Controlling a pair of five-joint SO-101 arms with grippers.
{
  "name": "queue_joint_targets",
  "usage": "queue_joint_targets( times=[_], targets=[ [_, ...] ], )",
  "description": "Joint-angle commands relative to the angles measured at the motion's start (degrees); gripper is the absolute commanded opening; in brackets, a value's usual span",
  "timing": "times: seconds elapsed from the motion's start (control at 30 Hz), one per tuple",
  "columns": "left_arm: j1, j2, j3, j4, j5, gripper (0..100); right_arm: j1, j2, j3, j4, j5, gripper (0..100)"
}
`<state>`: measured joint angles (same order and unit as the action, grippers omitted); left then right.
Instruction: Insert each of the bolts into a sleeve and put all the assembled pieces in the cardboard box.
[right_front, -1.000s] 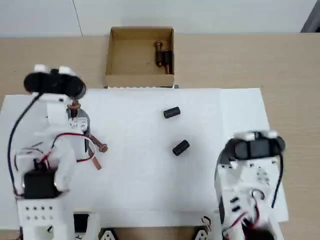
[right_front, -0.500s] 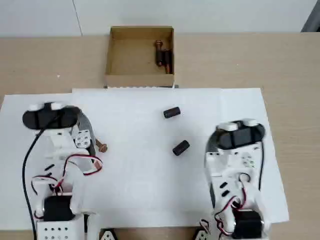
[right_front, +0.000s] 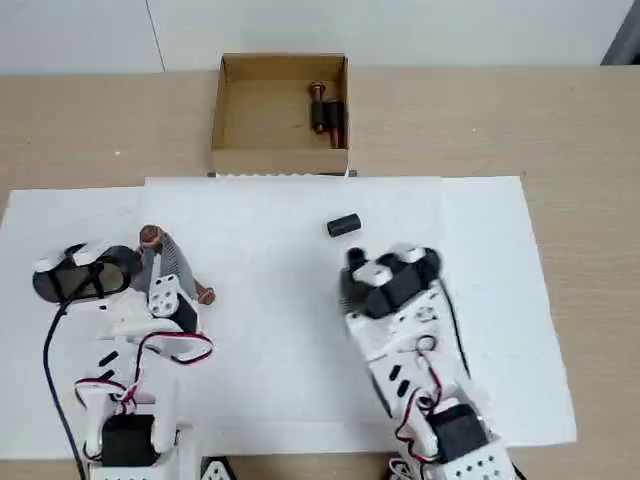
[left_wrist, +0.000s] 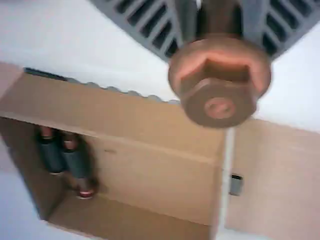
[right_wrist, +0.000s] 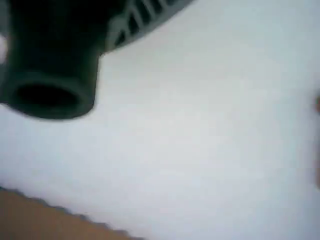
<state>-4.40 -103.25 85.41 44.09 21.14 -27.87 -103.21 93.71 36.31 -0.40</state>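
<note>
My left gripper (right_front: 153, 250) is shut on a copper bolt (right_front: 150, 236) over the left of the white paper; its hex head (left_wrist: 220, 85) points at the camera between the grey fingers (left_wrist: 145, 20). A second bolt (right_front: 205, 296) lies on the paper beside that arm. One black sleeve (right_front: 343, 225) lies mid-paper. My right gripper (right_front: 352, 272) is just in front of it, over the spot where the other sleeve lay. A black sleeve (right_wrist: 47, 75) looms right at that gripper with its hollow end toward the camera. The cardboard box (right_front: 240, 110) holds two assembled pieces (right_front: 326, 108).
White paper (right_front: 260, 350) covers the near half of the wooden table (right_front: 500, 120). The box (left_wrist: 150, 150) stands just past the paper's far edge. Open paper lies between the two arms.
The left arm drew back toward the near edge and lowered, keeping its bolt. The right arm swung forward and left, covering the nearer black sleeve.
</note>
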Motion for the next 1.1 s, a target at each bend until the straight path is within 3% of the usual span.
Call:
queue_joint_targets(
  times=[0.0, 0.13, 0.27, 0.43, 0.6, 1.07],
  targets=[
    [3.2, -1.0, 0.3, -1.8, 5.8, 0, -4.6, -0.7, 1.1, -5.1, 0.8, 0.2],
    [9.7, -1.0, 0.6, -1.8, 13.1, 0, -8.7, -0.7, 2.7, -7.0, 0.8, 0.2],
    [14.9, -1.0, 0.4, -2.0, 15.8, 0, -11.4, -0.7, 2.7, -6.8, 0.8, 0.2],
    [17.7, -1.0, 0.4, -9.1, 18.2, 0, -13.8, -0.6, 2.7, -6.7, 2.3, 0.2],
    [21.1, -1.0, 0.2, -14.1, 18.0, 0, -16.0, -0.5, 2.7, -6.6, 6.2, 0.2],
    [24.0, -0.9, -2.8, -13.5, 13.1, 0, -11.9, -0.7, 2.7, -1.1, 10.2, 0.2]
  ],
)
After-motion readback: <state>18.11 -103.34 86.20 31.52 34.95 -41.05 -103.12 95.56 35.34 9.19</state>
